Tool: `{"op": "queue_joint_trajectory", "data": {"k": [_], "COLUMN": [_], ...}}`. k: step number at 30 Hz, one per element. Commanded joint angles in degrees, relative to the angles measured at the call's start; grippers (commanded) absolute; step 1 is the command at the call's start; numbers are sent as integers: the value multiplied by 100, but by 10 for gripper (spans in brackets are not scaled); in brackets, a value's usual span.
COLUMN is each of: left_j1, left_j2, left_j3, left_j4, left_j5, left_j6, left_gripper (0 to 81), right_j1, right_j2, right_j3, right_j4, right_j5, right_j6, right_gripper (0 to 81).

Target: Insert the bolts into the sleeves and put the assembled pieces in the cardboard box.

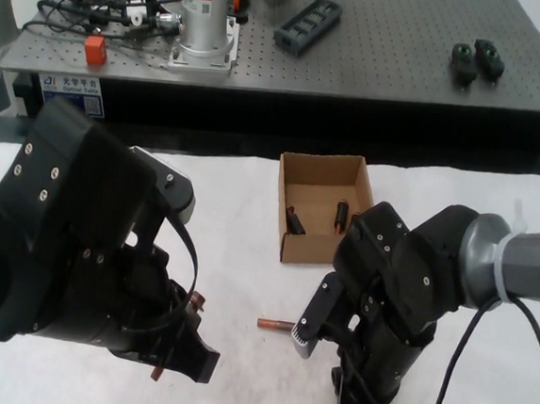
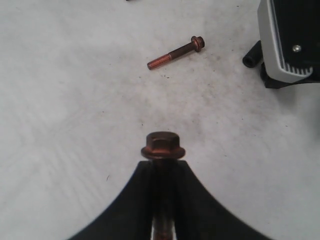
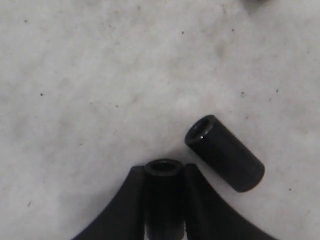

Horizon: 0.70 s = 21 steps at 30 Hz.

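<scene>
My left tool (image 2: 162, 167) gripped a copper bolt (image 2: 163, 146), its head poking past the tips. My right tool (image 3: 163, 169) was clamped round a black sleeve (image 3: 163, 197), open end facing out. A second sleeve (image 3: 225, 153) lay just beside it on the white table (image 1: 232, 208), a spare bolt (image 2: 176, 52) lay between the arms, and the cardboard box (image 1: 308, 248) beyond had pieces in it. Since the head led, I judged the threaded end had to face the bore, both axes lined up, then a slow straight push
</scene>
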Motion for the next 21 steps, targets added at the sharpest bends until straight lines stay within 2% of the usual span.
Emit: {"op": "queue_joint_trajectory", "data": {"k": [1,4,7,11,14,17,19,21], "left_j1": [19,19,19,19,168,354,369,369], "left_j2": [-57,-57,-57,-57,-57,-57,-57,-57], "left_j3": [-33,-33,-33,-33,-12,113,265,419], "left_j4": [-58,-58,-233,-988,-1608,-2642,-3522,-4331], "left_j5": [112,315,715,1569,1645,2358,2647,2847], "left_j6": [-17,-17,-17,-135,-689,-1410,-1832,-2133], "left_gripper": [7,7,7,7,7,7,7,7], "right_j1": [-16,-16,-16,-131,-282,-502,-637,-665], "right_j2": [60,60,7,-416,-1025,-1823,-2396,-2912], "right_j3": [-25,-23,-23,30,216,558,836,1188], "right_j4": [118,171,56,-3,-135,-467,-805,-1235], "right_j5": [284,284,13,-1237,-1600,-2004,-2554,-3409], "right_j6": [-17,57,500,893,983,1173,1564,1965], "right_gripper": [51,51,51,51,8,8,8,8]}}
